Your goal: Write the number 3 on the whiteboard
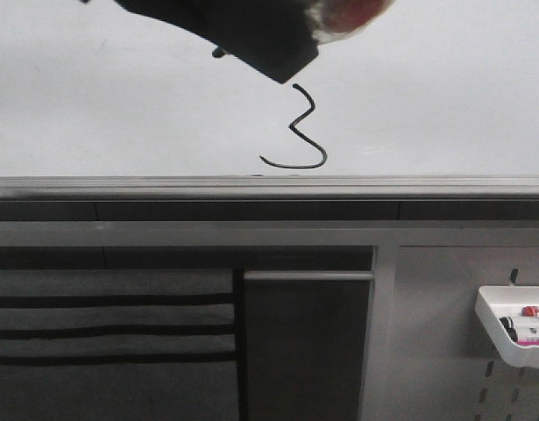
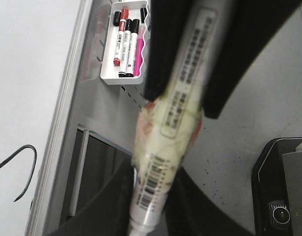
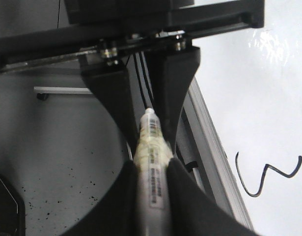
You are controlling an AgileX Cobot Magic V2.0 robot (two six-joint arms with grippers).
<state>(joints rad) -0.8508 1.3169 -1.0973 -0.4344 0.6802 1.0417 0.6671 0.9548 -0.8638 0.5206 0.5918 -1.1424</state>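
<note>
**Black figure 3 stands on whiteboard below raised end effector**

A thin black number 3 (image 1: 299,130) sits low on the whiteboard (image 1: 120,105), its wide bottom hook just above the grey rail (image 1: 164,187) along the board's lower edge. In the front view a dark end effector (image 1: 251,39) reaches in from the top edge, its lower corner just above and slightly left of the figure's zigzag top, apart from the line; which arm it belongs to cannot be told from that view.

The left wrist view shows the left end effector (image 2: 190,93) closed on a white marker (image 2: 165,147) wrapped in yellowish tape, with a barcode and lines of small print on the barrel, too blurred to read. The right wrist view shows the right end effector (image 3: 151,147) with its dark fingers (image 3: 111,103) pressed against a taped marker barrel (image 3: 153,157) bearing a printed label, likewise unreadable; it appears to be the same pen seen from the other side, though the pictures do not settle that.

To the right below the board, a white tray (image 1: 514,338) hangs on a grey pegboard (image 1: 444,351) and holds spare markers (image 2: 125,44), red, black and pink among them. The board stretches blank to the left and right of the figure; below it the rail closes off the writing surface.
</note>
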